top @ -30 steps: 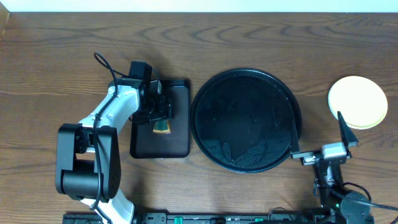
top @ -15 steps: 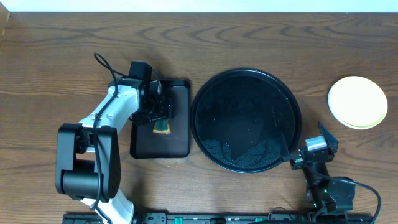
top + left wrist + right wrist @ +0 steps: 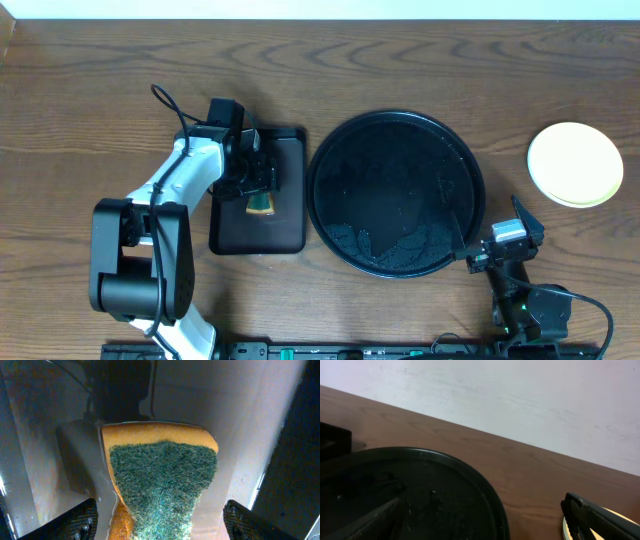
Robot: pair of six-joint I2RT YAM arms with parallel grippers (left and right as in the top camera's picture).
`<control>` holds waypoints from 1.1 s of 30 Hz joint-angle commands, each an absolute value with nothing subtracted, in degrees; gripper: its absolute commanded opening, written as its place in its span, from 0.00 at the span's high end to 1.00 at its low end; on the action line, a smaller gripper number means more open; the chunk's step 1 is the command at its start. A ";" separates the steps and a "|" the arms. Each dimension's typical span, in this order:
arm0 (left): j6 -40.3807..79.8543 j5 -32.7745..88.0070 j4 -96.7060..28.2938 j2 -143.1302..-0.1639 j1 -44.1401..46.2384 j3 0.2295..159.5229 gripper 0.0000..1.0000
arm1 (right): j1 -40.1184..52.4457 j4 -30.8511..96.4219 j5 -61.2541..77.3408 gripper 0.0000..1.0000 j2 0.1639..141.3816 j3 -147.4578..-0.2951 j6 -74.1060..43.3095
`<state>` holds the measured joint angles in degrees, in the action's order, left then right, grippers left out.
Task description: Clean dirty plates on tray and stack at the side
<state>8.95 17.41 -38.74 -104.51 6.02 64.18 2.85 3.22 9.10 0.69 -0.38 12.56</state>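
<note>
The round black tray [image 3: 470,160] holds no plates and shows wet streaks; its rim also shows in the right wrist view [image 3: 490,495]. A pale yellow plate [image 3: 575,164] lies on the table at the far right; I cannot tell if other plates lie under it. Its edge shows in the right wrist view [image 3: 565,531]. My right gripper [image 3: 492,226] is open and empty between tray and plate, near the front edge. My left gripper [image 3: 256,180] is open over a green-and-yellow sponge [image 3: 162,480], with its fingers [image 3: 160,517] apart from the sponge's sides.
The sponge [image 3: 261,205] lies in a smaller rectangular black tray [image 3: 285,235] left of the round tray. A white wall runs along the table's far edge [image 3: 520,400].
My right gripper has come down and turned toward the round tray. The left arm and sponge have not moved.
</note>
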 commanded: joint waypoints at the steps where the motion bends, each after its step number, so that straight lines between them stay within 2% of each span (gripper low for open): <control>1: 8.62 16.84 -38.87 -104.60 5.93 63.64 0.19 | 1.80 3.49 8.86 0.01 0.38 -0.32 11.84; 22: 8.27 15.38 -38.76 -103.53 6.09 63.64 0.19 | 1.80 3.49 8.84 0.01 0.38 -0.32 11.84; 27: 8.19 10.37 -36.51 -95.07 6.13 63.64 0.19 | 1.80 3.49 8.84 0.01 0.38 -0.32 11.84; 33: 8.14 7.92 -34.13 -77.93 6.13 63.64 0.19 | 1.80 3.49 8.84 0.01 0.38 -0.32 11.84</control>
<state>8.91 10.76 -34.11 -85.54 6.07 63.35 2.85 3.22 9.10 0.69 -0.38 12.56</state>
